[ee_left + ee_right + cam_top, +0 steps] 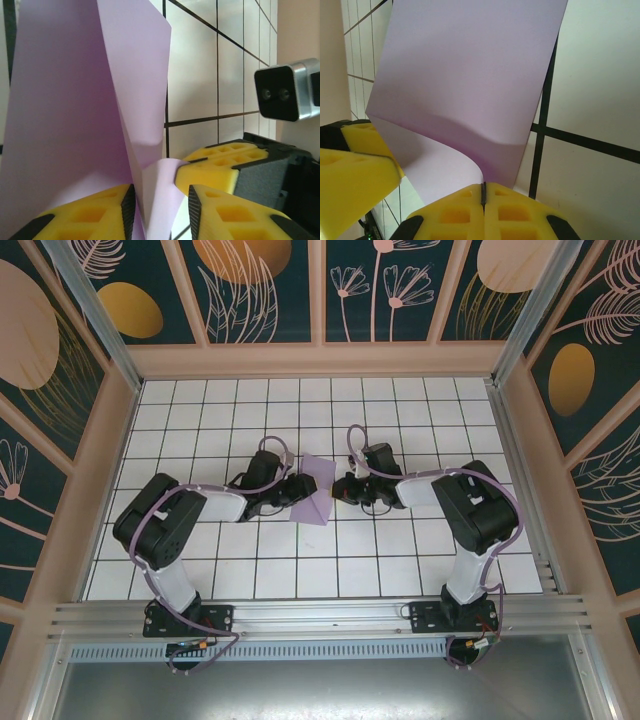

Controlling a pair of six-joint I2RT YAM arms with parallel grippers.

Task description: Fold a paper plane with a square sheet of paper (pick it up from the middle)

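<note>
In the middle of the white tiled surface (pixel 200 410), the two hands meet at the square sheet of paper (pixel 318 490). It's bent and curling up off the tiles between them, not lying flat. The right hand (pixel 483 197) is clenched on the sheet's right edge, pads pressed together with the paper pinched in the seam. The left hand (pixel 160 217) is looser: its yellow pads stand apart with a folded-over bit of paper sitting in the gap, so it isn't clamped. The hands are just beside each other.

Lab booth: gridded table (pixel 400 410), decorated panel walls (pixel 265 290).
</note>
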